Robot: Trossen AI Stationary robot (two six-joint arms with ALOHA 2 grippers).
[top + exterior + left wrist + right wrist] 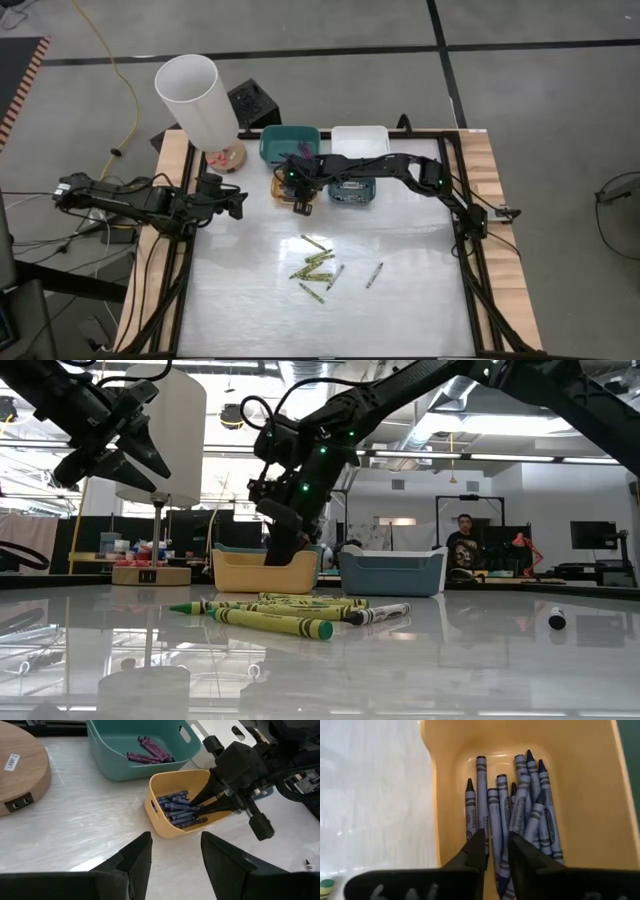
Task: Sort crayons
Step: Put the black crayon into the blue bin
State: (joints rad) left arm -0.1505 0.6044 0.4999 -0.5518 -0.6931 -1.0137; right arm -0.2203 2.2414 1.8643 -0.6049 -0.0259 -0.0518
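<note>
Blue crayons (520,805) lie heaped in the yellow bin (172,827), and the right gripper (496,851) reaches down into that bin, its fingers parted by a narrow gap just above the heap — the wrist view shows blue sticks beneath and between the tips, but whether any is pinched I cannot tell; behind the yellow bin stands a teal bin (107,762) with purple crayons (150,752) at its bottom, beside it a white bin (360,140), and in front of that one a grey-blue bin (392,572) next to the yellow one; out on the white table (400,310) a loose cluster of yellow-green crayons (315,265) lies near the middle, with a grey one (374,275) a little apart toward the right arm's side; the left gripper (172,855) hangs above the table's left part, well away from the cluster, jaws standing open with nothing between them — it faces the bins; a lamp with a white shade (195,95) and wooden base (20,775) stands at the far left corner; a person (462,542) shows in the room beyond.
</note>
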